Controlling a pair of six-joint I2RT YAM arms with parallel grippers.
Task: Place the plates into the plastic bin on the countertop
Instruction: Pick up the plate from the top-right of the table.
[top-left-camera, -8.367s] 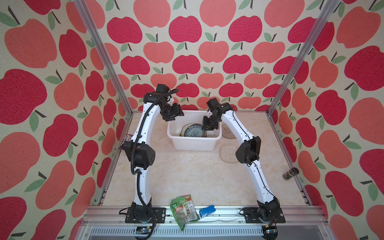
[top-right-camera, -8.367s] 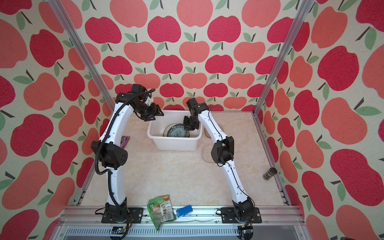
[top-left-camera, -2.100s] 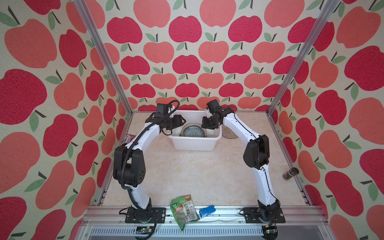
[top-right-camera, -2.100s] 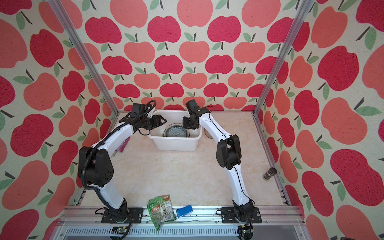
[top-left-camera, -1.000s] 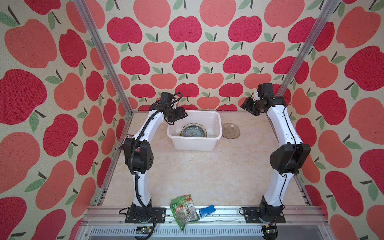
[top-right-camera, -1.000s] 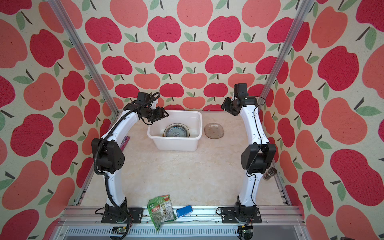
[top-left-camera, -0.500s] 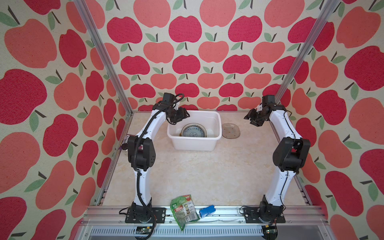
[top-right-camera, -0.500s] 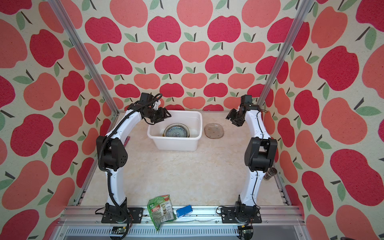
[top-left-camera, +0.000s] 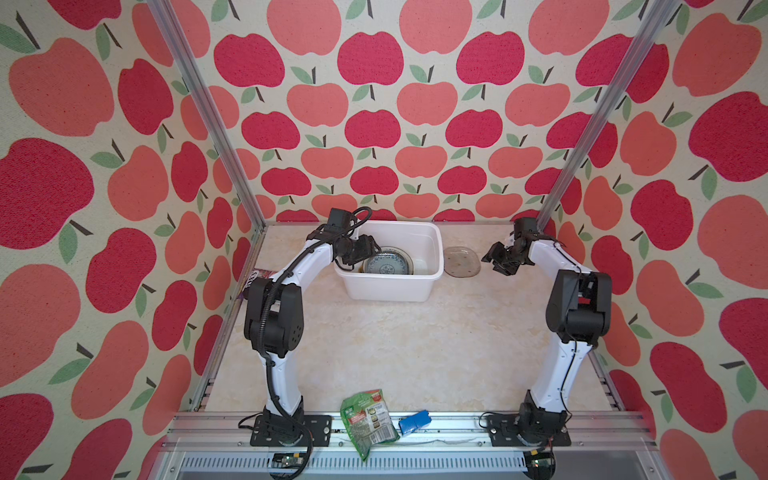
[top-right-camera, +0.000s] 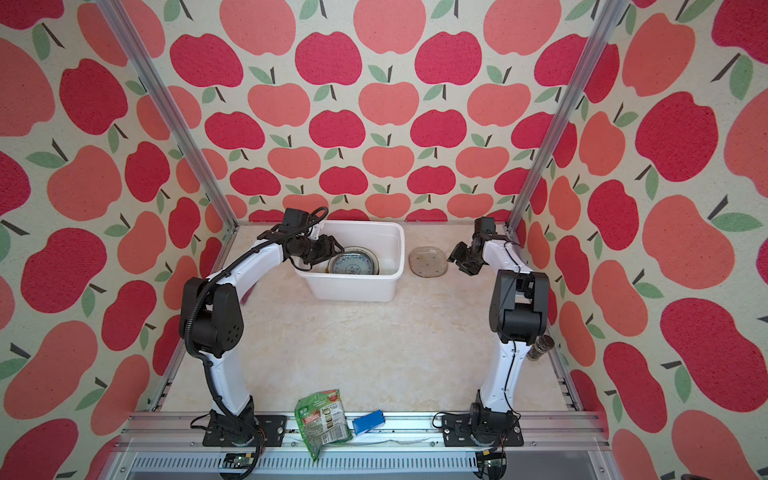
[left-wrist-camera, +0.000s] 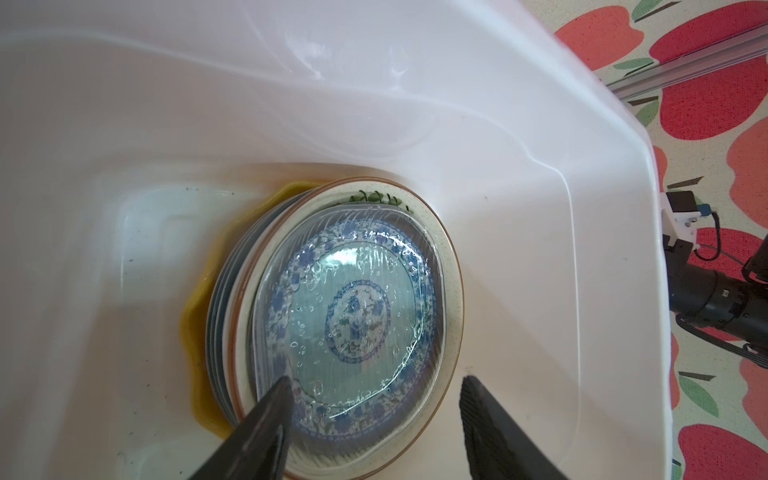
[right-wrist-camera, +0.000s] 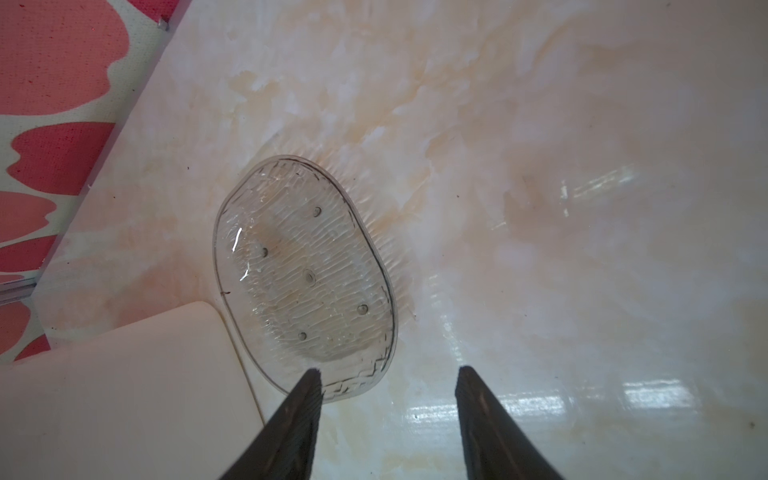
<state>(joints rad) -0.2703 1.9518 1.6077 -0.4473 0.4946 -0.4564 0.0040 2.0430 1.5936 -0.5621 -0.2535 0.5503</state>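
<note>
Yellow plate (left-wrist-camera: 192, 328) mostly buried under the stack, grey plates (left-wrist-camera: 218, 291) beneath seen only as rim edges, packet (top-left-camera: 255, 276) at the rail partly behind left arm (top-left-camera: 307, 266), dark cylinder (top-right-camera: 542, 349) partly behind right arm (top-right-camera: 515, 307)

Cream walls (top-left-camera: 374, 124) printed with red and coral apples, aluminium corner posts (top-left-camera: 206, 116)

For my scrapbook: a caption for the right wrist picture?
Open right gripper near a clear glass plate beside the plastic bin.
</note>
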